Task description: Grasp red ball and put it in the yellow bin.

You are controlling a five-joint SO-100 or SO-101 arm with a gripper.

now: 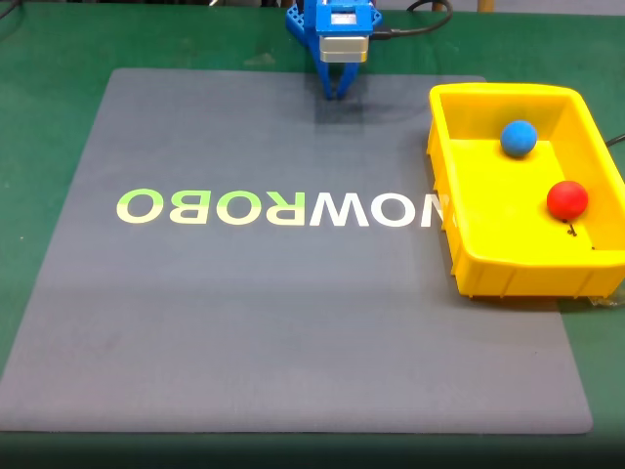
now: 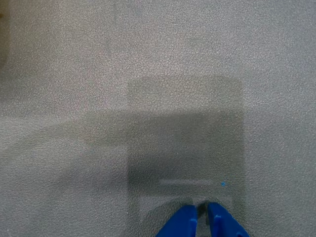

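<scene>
The gripper [image 1: 335, 93] hangs at the mat's far edge, its blue fingers [image 2: 183, 224] closed to a thin slit. Below and ahead of the jaws lies bare grey mat [image 1: 293, 322] — flat, with open room in the wrist view. In the fixed view, the yellow bin [image 1: 469, 259] stands well to the right of the jaws — its raised walls bar low passage there, and the red ball [image 1: 566, 199] and blue ball [image 1: 519, 138] sit inside.

A grey mat [image 1: 293, 322] with a fine pebbled, leather-like grain is seen in the wrist view. The yellow bin [image 1: 508, 264] looks like glossy plastic; the red ball [image 1: 567, 199] appears matt. Green cloth-like tabletop [image 1: 49, 59] is shown at upper left.
</scene>
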